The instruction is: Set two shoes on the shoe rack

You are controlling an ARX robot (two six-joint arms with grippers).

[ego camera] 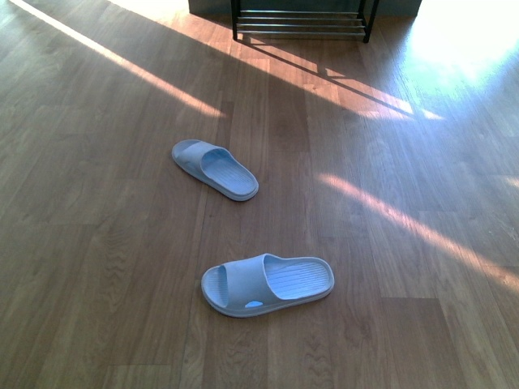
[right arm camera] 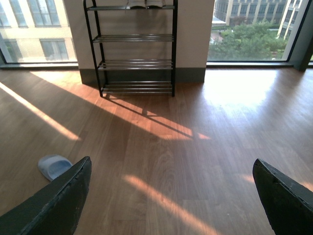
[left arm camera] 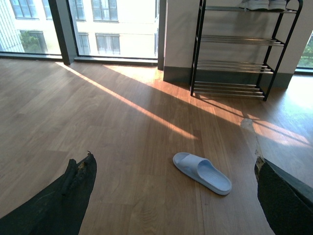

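Two shoes, both pale blue slide sandals, are lying sole down on the wooden floor point(ego camera: 97, 243), and neither is resting on the shoe rack point(ego camera: 300, 24).

- Far slide point(ego camera: 215, 168): you are seeing it nearer the rack but still well apart from it, with its strap end angling toward the rack.
- Near slide point(ego camera: 268, 284): it is lying farther from the rack than the first and crosswise to it. The two slides are not touching.
- Rack: it is standing against the wall, black frame with chrome rods. A pair of pale-soled shoes point(right arm camera: 145, 4) is sitting on its top tier, with only the lower parts showing. The lower tiers are carrying nothing you can make out.
- Left gripper point(left arm camera: 172, 164): your jaws are standing released and spread wide, gripping nothing. Its dark fingers point(left arm camera: 73, 196) are framing one slide on the floor short of the rack.
- Right gripper point(right arm camera: 171, 161): its jaws are likewise standing released, with bare floor between the fingers point(right arm camera: 283, 196) and the rack beyond them. One slide is peeking out beside one finger.
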